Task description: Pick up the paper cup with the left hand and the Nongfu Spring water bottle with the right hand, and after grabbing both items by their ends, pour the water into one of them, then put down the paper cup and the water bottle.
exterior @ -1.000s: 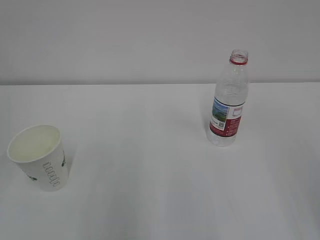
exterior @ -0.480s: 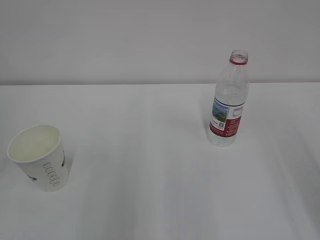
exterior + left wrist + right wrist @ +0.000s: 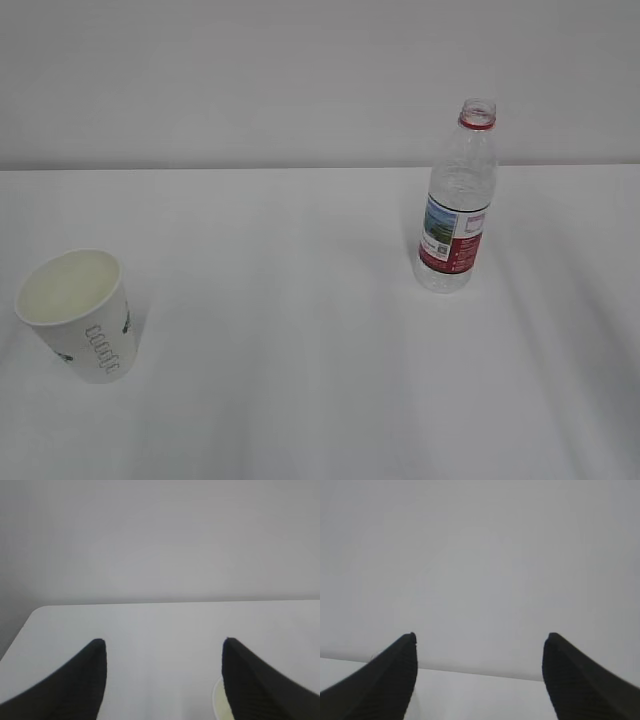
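Two black grippers, left [image 3: 164, 645] and right [image 3: 479, 639], stand spread and empty; small white paper cup [image 3: 78, 313] near white table's [image 3: 300, 300] left edge, clear red-labelled bottle [image 3: 459, 200] toward its back edge.

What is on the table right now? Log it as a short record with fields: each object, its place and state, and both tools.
cup: front left of the table, upright, looks empty
bottle: back right, upright, uncapped, looks nearly empty
cup to bottle: far apart, not touching
left tool: open, holding nothing, cup rim at the lower edge of its view
right tool: open, holding nothing, faces the wall
arms in exterior view: none visible
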You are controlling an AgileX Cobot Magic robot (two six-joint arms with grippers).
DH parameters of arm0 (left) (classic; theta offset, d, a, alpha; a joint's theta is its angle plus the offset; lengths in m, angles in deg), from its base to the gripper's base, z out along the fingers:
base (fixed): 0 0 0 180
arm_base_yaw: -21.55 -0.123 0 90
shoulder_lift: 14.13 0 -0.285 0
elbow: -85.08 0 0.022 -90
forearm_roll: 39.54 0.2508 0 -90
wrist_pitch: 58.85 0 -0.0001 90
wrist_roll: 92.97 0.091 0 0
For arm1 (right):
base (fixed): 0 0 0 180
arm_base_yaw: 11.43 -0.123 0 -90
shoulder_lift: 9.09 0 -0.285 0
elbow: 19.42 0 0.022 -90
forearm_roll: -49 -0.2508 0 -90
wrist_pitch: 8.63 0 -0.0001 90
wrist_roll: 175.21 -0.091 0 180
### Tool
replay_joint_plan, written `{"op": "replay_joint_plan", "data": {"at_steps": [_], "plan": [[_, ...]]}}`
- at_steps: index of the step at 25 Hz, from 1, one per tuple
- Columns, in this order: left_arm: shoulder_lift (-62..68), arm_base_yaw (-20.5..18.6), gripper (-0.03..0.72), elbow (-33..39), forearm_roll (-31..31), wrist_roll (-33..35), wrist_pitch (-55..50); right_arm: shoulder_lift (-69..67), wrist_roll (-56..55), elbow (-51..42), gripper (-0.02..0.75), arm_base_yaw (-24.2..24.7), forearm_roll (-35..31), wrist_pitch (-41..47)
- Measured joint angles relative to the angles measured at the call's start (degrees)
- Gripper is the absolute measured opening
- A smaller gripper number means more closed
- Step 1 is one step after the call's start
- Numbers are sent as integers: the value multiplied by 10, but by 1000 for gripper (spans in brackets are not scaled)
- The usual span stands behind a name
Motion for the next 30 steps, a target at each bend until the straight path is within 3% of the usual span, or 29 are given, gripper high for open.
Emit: {"op": "replay_joint_plan", "data": {"at_steps": [5, 16, 30], "plan": [[0, 0, 535, 4, 0, 0, 2, -40, 0, 0, 587, -1, 9, -30], [0, 0, 536, 55, -17, 0, 33, -126, -98, -57, 587, -1, 113, -137], [11, 0, 536, 55, -31, 0, 55, -177, -124, -98, 587, -1, 139, -233]]}}
